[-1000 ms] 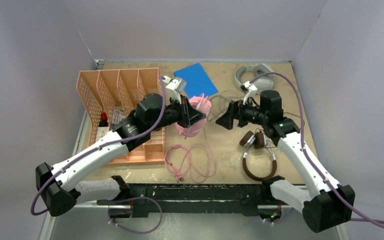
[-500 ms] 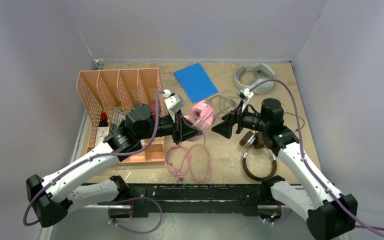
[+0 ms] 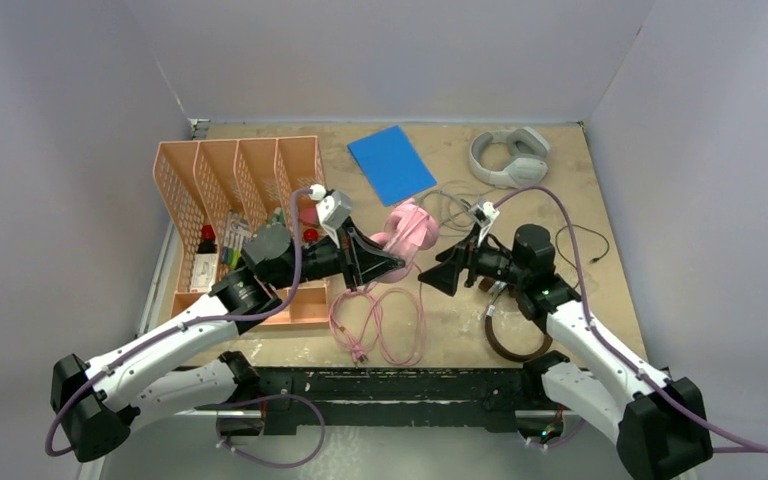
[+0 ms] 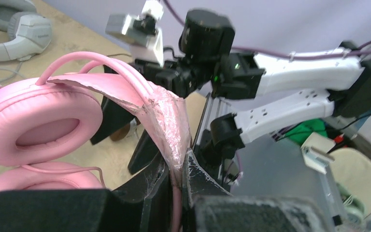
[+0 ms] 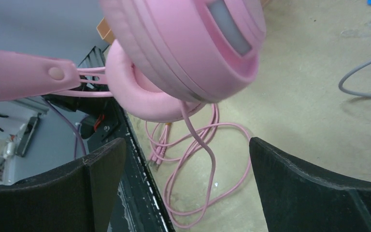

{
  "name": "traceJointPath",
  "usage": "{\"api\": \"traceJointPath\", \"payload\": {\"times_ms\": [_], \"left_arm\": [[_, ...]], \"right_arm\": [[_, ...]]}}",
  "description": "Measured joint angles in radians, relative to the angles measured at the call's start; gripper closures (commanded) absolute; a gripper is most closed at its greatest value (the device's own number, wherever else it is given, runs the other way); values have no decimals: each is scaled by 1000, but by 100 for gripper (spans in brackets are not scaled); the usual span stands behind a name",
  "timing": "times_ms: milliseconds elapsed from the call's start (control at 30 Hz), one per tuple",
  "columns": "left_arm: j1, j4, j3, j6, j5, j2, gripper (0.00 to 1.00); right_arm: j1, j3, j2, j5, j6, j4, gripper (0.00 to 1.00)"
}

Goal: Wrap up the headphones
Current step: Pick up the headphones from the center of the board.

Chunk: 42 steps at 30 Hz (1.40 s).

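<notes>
The pink headphones (image 3: pixel 408 228) hang above the middle of the table. My left gripper (image 3: pixel 385 263) is shut on their headband (image 4: pixel 166 121), with both ear cups (image 4: pixel 38 121) dangling from it. Their pink cable (image 3: pixel 380 325) drops to a loose pile near the front edge. My right gripper (image 3: pixel 438 276) faces the headset from the right and is open, its jaws standing wide either side of the hanging cable (image 5: pixel 207 164) without touching it. The light-grey headphones (image 3: pixel 508 158) lie at the back right. My right arm partly hides the brown headphones (image 3: pixel 510 338).
An orange mesh organizer (image 3: pixel 230 180) holding small items fills the left side, close to my left arm. A blue card (image 3: pixel 392 163) lies at the back centre. A thin grey cable (image 3: pixel 445 205) loops behind the pink headset. The black front rail (image 3: pixel 390 385) borders the cable pile.
Both arms have drawn back toward the near edge. The left one carried the pink headset slightly nearer, and the open right gripper moved left and nearer, below the ear cups.
</notes>
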Motion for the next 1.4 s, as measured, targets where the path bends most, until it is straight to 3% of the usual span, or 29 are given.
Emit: {"api": "traceJointPath", "payload": {"times_ms": [133, 200, 333, 467, 600, 800, 967, 1200, 1400], "left_arm": [[0, 84, -10, -74, -35, -11, 100], [0, 124, -10, -103, -48, -12, 100], [0, 163, -8, -138, -67, -18, 100], [0, 166, -5, -155, -75, -24, 100], [0, 141, -2, -159, -76, -44, 100], [0, 34, 8, -140, -87, -125, 100], [0, 9, 8, -146, -108, -179, 100], [0, 16, 8, -224, -134, -181, 100], [-1, -47, 26, -333, -314, -155, 100]], "right_arm": [[3, -53, 26, -1, 52, 98, 2], [9, -64, 55, -3, 74, 153, 7], [18, -74, 125, -15, 124, 261, 34], [18, -87, 163, -26, 165, 312, 76], [19, -77, 155, 43, 156, 232, 100], [19, 6, 51, 354, 114, -76, 100], [2, 58, 45, 539, 108, -237, 100], [1, 110, 130, 623, 95, -369, 99], [1, 172, 148, 648, 40, -425, 87]]}}
